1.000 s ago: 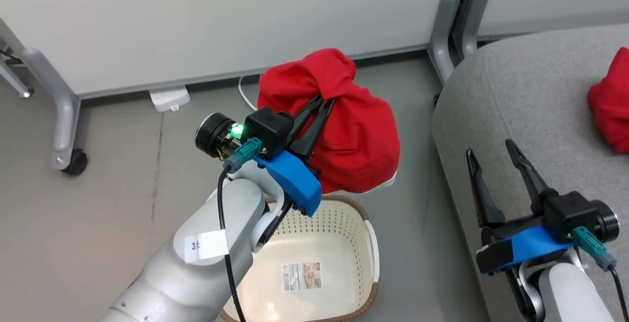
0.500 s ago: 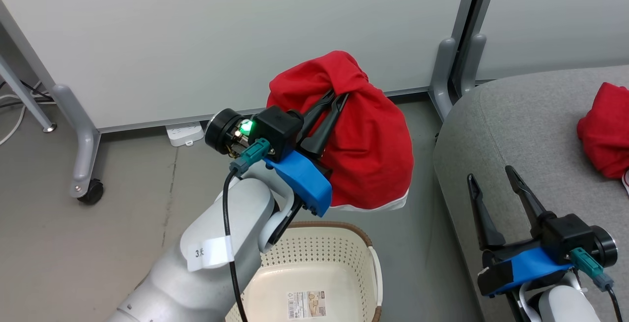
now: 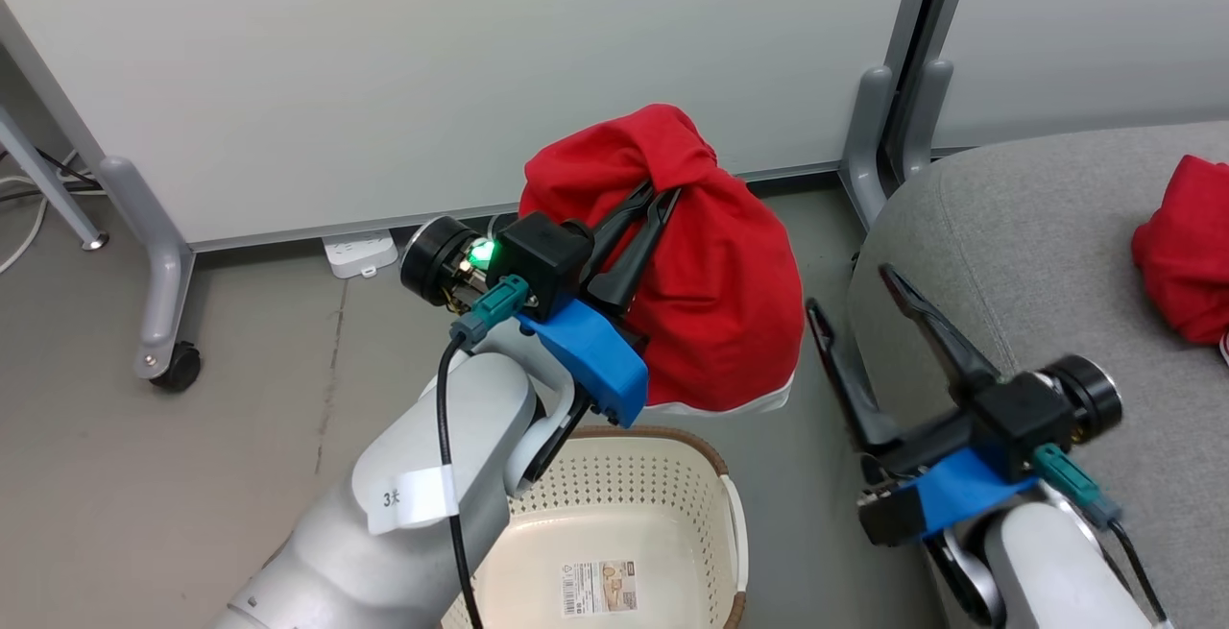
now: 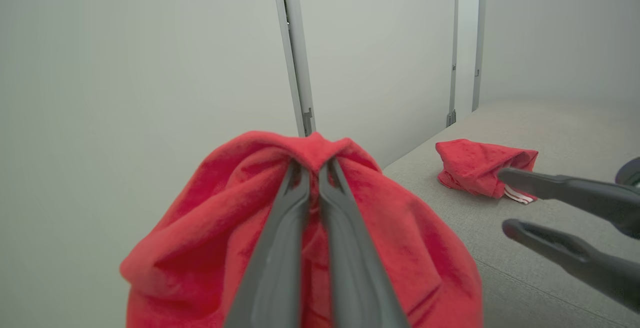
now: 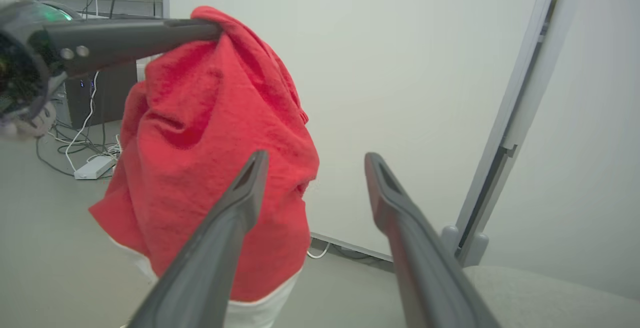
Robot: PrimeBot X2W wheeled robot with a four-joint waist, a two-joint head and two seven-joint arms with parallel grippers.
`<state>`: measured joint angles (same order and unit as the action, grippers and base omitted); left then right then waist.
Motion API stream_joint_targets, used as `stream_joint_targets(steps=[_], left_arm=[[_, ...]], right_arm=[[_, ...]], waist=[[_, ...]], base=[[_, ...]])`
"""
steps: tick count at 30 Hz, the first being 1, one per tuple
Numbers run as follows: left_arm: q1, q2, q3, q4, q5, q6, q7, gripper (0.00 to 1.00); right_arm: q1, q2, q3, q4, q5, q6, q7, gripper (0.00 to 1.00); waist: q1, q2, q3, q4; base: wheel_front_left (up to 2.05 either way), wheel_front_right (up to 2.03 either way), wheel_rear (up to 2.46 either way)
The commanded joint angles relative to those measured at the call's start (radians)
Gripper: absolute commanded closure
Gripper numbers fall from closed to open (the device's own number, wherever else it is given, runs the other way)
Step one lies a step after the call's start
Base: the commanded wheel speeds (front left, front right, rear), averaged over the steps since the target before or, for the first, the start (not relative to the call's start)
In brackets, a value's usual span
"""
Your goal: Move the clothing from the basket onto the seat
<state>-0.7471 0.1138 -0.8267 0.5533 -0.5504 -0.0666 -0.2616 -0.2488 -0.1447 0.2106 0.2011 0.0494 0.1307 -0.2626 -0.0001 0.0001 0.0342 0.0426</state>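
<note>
Your left gripper [image 3: 658,192], jaws pinched on a bunched top fold, holds one red garment [image 3: 720,293] above the basket [image 3: 718,464], short of the seat [image 3: 1037,226]; it looks soft, light and floppy, so grip gathered folds; right gripper [image 3: 852,290] beside it, jaws wide, empty.

The smooth grey floor [image 3: 192,475] carries a cream perforated plastic laundry basket [image 3: 653,485] at the near middle, a white power strip [image 3: 360,253] farther off, and a black castor [image 3: 178,367] at the left. A crumpled bright red garment [image 3: 1186,259] lies on the light grey fabric sofa seat [image 3: 1047,254] at the right.
</note>
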Motion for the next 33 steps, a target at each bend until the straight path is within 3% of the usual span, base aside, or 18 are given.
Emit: stream_joint_targets(steps=[1, 14, 29, 30, 31, 33], left_arm=[[0.003, 0.002, -0.004, -0.002, -0.002, 0.008, -0.005, 1.0], [-0.04, -0.019, -0.028, -0.011, 0.012, -0.002, -0.005, 1.0], [-0.066, -0.045, -0.07, -0.025, 0.015, -0.013, -0.005, 1.0], [-0.067, -0.045, -0.071, -0.025, 0.014, -0.013, -0.005, 1.0], [-0.068, -0.046, -0.072, -0.026, 0.014, -0.014, -0.005, 1.0], [-0.069, -0.047, -0.073, -0.026, 0.015, -0.014, -0.005, 1.0]], right_arm=[[-0.029, -0.011, 0.024, -0.007, 0.009, 0.0, -0.003, 0.0], [-0.242, -0.013, 0.175, 0.137, 0.0, 0.0, -0.003, 0.0], [-0.364, 0.022, 0.208, 0.374, -0.016, 0.0, -0.003, 0.0], [-0.37, 0.025, 0.208, 0.383, -0.01, 0.0, -0.003, 0.22], [-0.373, 0.028, 0.209, 0.394, -0.005, 0.0, -0.003, 0.95], [-0.377, 0.032, 0.211, 0.407, 0.002, 0.0, -0.003, 1.0]], waist=[[0.0001, -0.0001, 0.006, 0.0], [0.0001, -0.0001, 0.06, 0.024], [0.0001, -0.0001, 0.085, 0.05], [0.0001, -0.0001, 0.086, 0.051], [0.0001, -0.0001, 0.087, 0.052], [0.0001, -0.0001, 0.088, 0.052]], base=[[0.0, 0.0, 0.0], [0.0, 0.0, 0.0], [0.0, 0.0, 0.0], [0.0, 0.0, 0.0], [0.0, 0.0, 0.0], [0.0, 0.0, 0.0]])
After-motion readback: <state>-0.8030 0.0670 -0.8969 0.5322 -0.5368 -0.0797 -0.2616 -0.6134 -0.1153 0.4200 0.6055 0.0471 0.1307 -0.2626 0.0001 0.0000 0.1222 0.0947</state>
